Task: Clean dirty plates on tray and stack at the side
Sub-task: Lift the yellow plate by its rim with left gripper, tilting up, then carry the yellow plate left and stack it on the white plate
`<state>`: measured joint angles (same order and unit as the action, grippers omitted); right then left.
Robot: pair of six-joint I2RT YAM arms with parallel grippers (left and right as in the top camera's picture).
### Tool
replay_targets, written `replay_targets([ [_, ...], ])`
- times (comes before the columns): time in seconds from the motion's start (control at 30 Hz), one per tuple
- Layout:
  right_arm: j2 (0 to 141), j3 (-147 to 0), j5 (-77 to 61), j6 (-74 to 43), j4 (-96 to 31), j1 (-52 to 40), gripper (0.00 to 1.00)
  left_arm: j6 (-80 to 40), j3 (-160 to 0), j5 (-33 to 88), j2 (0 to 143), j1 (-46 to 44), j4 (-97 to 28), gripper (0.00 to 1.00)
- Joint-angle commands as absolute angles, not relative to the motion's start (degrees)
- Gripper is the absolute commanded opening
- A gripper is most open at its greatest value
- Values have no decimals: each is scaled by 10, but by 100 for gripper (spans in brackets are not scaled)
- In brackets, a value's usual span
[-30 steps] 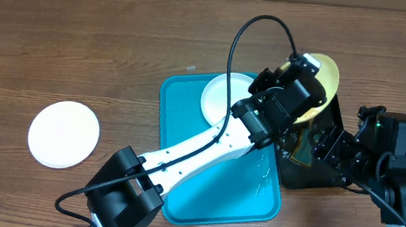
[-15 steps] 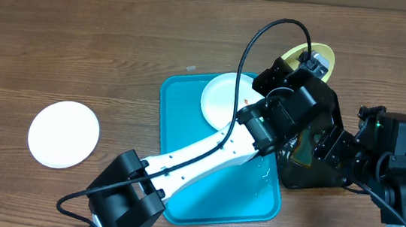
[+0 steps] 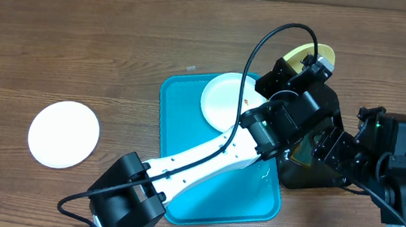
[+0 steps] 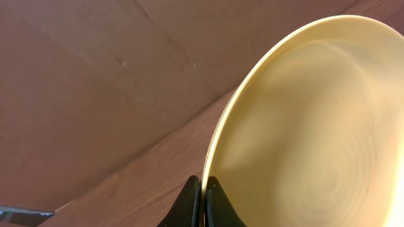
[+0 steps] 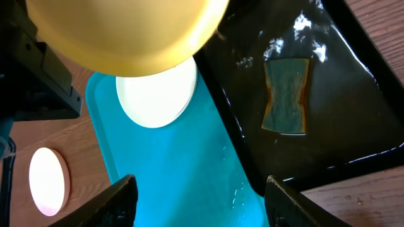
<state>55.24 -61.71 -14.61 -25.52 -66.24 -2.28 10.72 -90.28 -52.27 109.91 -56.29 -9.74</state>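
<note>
The left gripper (image 4: 202,200) pinches the rim of the pale yellow plate (image 4: 303,126), holding it tilted in the air near the far right corner of the turquoise tray (image 3: 186,127); a white plate (image 3: 223,100) lies in that tray. The right gripper (image 5: 201,186) hangs spread wide, empty.

No writing, label, brand mark, number or sign can be read in any of the views.
</note>
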Motion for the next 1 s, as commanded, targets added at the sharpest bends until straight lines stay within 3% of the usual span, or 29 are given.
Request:
replay_targets([
  [0.0, 548, -631, -140, -255, -661, -21, 66, 135, -913, -533, 1086, -575, -108, 4],
  [0.1, 548, -631, -140, -255, -663, -21, 66, 100, -913, -602, 1086, -579, -113, 4],
  [0.27, 548, -631, -140, -255, -666, -21, 66, 25, -913, -597, 1068, -573, -152, 4],
  [0.5, 548, -631, -140, -255, -668, -21, 66, -208, -913, -318, 994, -503, -331, 4],
  [0.67, 548, -631, -140, -255, -667, -21, 66, -240, -913, -86, 934, -418, -430, 4],
  [0.97, 548, -631, -140, -255, -668, -21, 66, -242, -912, -8, 832, -202, -690, 5],
])
